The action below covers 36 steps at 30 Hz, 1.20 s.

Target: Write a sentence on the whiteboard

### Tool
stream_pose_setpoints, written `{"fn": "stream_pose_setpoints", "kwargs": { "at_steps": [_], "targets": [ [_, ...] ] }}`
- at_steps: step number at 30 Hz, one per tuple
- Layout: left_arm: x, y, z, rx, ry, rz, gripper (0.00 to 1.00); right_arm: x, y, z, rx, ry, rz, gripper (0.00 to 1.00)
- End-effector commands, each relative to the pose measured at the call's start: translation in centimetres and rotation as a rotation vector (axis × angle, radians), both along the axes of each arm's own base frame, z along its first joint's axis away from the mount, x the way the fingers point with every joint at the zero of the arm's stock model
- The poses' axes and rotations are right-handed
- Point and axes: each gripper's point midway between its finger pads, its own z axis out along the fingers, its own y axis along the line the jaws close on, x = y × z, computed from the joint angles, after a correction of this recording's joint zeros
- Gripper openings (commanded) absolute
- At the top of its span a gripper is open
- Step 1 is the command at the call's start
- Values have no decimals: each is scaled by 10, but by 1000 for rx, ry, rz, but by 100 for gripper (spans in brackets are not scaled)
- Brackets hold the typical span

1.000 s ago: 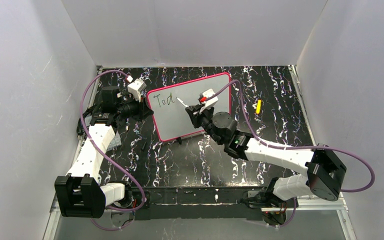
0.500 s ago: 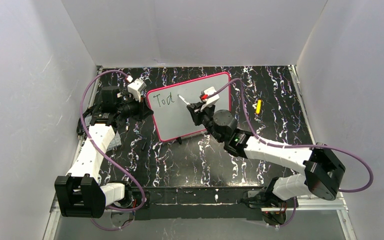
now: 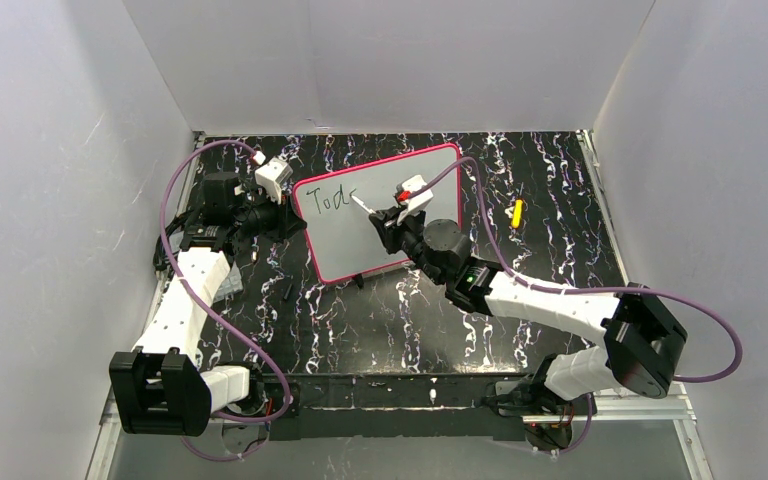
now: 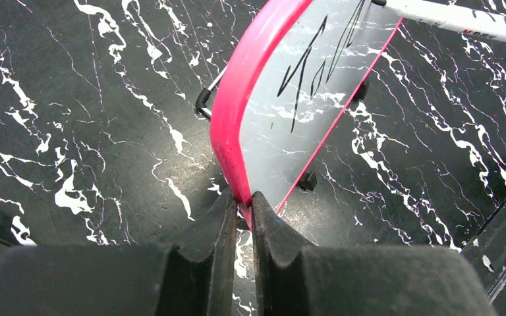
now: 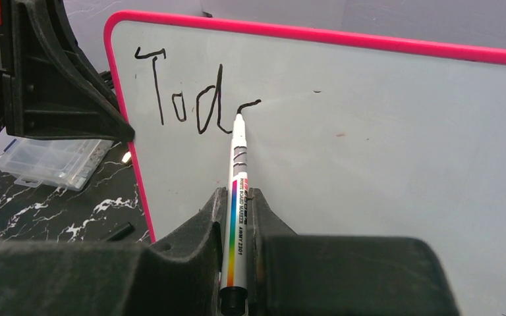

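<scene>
As the marker [image 5: 239,151] tip meets the surface beside a short fresh stroke, the whiteboard [image 3: 345,240] stands propped on its small feet toward the back left of the black marbled table [image 3: 550,250], its face tilted toward the arms. The sentence [image 5: 191,102] so far reads "Tod" and the start of a further letter, high on the board's left side. The right gripper [image 5: 236,196] has its jaws drawn in tight on the marker's barrel, tip pointing up and away. The left gripper [image 4: 244,204] has its jaws nearly closed, pinching the pink frame at the board's left edge.

The tip appears to touch the board, though how firmly it presses cannot be judged from these views. Too hard a push could swing the board around that single pinch on one edge, or rock it back on its feet, smearing the letter. Too light a touch would break the line. The slim barrel could also twist between the jaws on a sideways stroke, dragging the writing off its row.
</scene>
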Motion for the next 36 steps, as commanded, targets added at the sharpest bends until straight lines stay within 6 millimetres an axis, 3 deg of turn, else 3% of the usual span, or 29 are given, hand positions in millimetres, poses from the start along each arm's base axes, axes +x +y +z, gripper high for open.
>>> {"fn": "stream_pose_setpoints", "kwargs": {
  "at_steps": [1, 13, 20, 30, 36],
  "targets": [
    [-11, -2, -2, 7, 16, -23, 0, 4, -2, -2, -5, 2, -14, 1],
    [-11, -2, -2, 7, 15, -24, 0, 4, -10, -9, -46, 13, -36, 1],
    [-11, -2, -2, 8, 16, -23, 0, 5, -13, 2, -32, -5, -51, 1],
    [-11, -2, -2, 10, 13, -22, 0, 5, -18, 0, -56, -9, -64, 1],
    [-11, -2, -1, 8, 13, -23, 0, 7, -22, 17, -20, -39, -85, 1]
  ]
}}
